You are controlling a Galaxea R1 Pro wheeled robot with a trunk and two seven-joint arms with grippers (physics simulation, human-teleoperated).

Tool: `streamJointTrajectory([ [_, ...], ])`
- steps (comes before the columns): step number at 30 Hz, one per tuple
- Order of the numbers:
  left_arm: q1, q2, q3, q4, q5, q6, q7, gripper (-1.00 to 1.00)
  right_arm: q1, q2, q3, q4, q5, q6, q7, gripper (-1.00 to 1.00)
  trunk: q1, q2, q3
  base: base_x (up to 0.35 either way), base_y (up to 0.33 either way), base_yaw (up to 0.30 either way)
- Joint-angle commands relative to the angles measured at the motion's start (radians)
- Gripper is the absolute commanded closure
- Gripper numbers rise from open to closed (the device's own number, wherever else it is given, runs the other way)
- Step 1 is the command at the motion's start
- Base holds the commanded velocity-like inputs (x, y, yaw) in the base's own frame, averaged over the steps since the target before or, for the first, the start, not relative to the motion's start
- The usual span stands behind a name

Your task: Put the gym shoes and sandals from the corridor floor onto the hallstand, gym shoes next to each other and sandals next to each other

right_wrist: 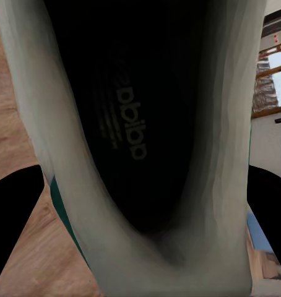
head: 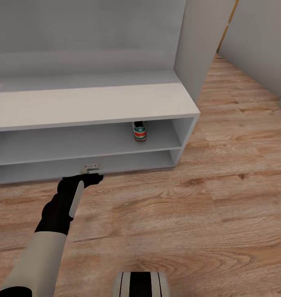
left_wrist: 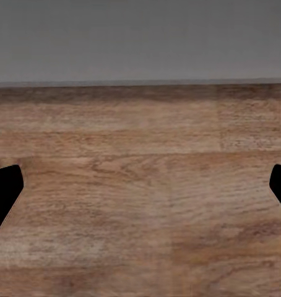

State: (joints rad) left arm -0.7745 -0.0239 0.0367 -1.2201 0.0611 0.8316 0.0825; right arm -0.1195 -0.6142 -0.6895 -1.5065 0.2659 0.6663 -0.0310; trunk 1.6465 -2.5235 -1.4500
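Light brown wood-plank corridor floor [head: 223, 194] lies bare ahead. The pale grey-white hallstand shoe rack [head: 95, 103] spans ten to one o'clock. One cream gym shoe [head: 139, 131] stands on its upper shelf, heel outward, long axis running front-to-back. Left fingers [head: 92, 168] are spread wide, empty, at the lower shelf. Right fingers [right_wrist: 10, 216] clamp another cream gym shoe [right_wrist: 140, 124].

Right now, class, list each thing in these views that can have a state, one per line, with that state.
Shoe on rack: resting on the upper open shelf, heel facing outward.
Second shoe: gripped by the right pincer, opening toward the camera.
Left pincer: open, empty, above the floor by the rack.
Rack top: bare.
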Motion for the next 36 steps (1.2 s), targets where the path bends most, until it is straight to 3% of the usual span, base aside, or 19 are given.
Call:
streamJointTrajectory([
  [1, 0.000, -0.001, 0.001, -0.001, 0.007, 0.004, 0.007, -1.00, 0.000, -0.001, 0.001, -0.001, 0.002, 0.006, -0.003, 1.00, -0.001, 0.000, -0.001, -0.252, 0.234, 0.000],
  [16, 0.002, -0.001, 0.000, 0.000, 0.008, 0.003, 0.005, -1.00, 0.000, 0.000, 0.001, -0.001, 0.002, 0.006, -0.003, 1.00, -0.001, 0.000, -0.001, -0.233, 0.243, 0.000],
  [36, 0.004, -0.001, -0.001, -0.001, 0.012, 0.003, 0.003, -1.00, 0.000, 0.000, 0.001, 0.000, 0.003, 0.006, -0.003, 1.00, -0.001, 0.000, -0.001, -0.046, 0.314, 0.000],
])
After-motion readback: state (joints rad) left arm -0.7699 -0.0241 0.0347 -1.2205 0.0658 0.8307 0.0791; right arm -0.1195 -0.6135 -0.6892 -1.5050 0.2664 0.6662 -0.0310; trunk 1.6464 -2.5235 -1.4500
